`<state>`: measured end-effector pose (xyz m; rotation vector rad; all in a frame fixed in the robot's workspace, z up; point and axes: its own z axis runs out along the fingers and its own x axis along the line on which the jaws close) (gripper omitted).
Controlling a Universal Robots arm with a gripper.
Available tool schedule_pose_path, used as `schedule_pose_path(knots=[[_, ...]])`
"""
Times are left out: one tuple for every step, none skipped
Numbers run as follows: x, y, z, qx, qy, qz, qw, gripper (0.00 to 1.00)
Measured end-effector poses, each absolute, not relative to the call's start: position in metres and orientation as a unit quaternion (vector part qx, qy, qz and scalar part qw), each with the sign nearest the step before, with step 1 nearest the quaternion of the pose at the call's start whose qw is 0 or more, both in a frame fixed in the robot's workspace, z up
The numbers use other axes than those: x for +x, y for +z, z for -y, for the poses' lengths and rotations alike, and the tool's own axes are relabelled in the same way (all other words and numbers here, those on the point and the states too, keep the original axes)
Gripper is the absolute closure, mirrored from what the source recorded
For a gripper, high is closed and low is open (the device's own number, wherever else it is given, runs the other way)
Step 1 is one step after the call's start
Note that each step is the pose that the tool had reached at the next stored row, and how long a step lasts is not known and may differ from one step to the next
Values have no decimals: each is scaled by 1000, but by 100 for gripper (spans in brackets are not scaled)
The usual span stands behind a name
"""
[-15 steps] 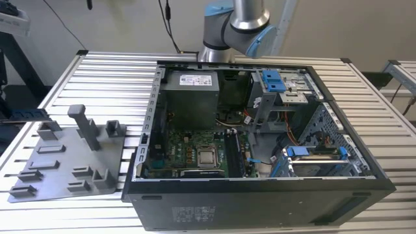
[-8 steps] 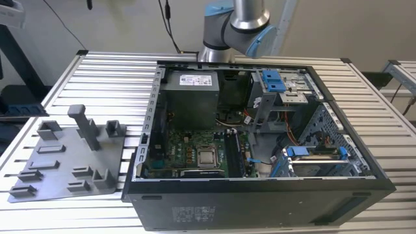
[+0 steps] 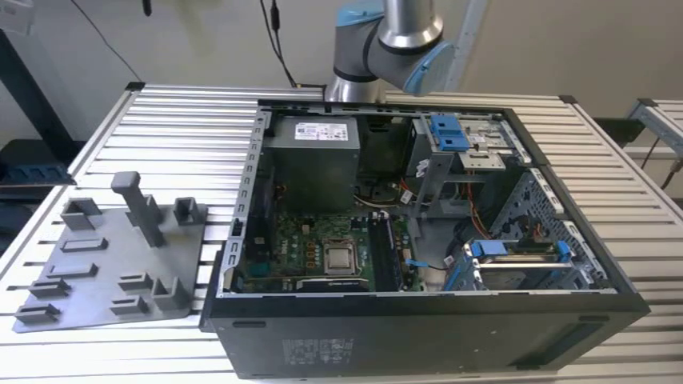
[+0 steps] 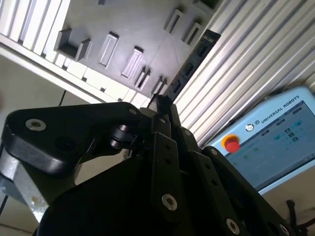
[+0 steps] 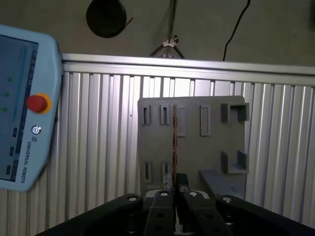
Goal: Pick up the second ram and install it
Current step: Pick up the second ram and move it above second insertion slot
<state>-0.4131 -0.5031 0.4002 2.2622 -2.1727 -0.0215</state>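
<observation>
Tool (image 5: 174, 194) pinched on what looks like the ram (image 5: 173, 142); tray (image 3: 107, 272) sits nine o'clock of the case (image 3: 427, 336); carry it square.

The arm (image 3: 386, 36) shows a silver tube and a blue-capped joint, bent at the top of the exterior view. In both wrist views the black gripper (image 5: 174, 181) (linkage bars folded inward) has its fingers (image 5: 164, 206) pressed together on the second ram (image 4: 194, 59), which juts straight out past the tips.
</observation>
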Motion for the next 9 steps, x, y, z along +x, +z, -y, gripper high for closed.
schedule_pose_path(knots=[[-413, 400, 503, 721, -7, 693, 2, 86], [-413, 400, 503, 721, -7, 693, 2, 86], [-413, 400, 503, 721, -7, 693, 2, 86], [-413, 400, 503, 721, -7, 693, 2, 86], [-413, 400, 503, 721, -7, 693, 2, 86], [-413, 400, 503, 721, -7, 693, 2, 86], [-413, 400, 503, 721, -7, 693, 2, 86], [-413, 401, 503, 721, -7, 693, 2, 86], [-413, 402, 503, 720, -7, 693, 2, 86]])
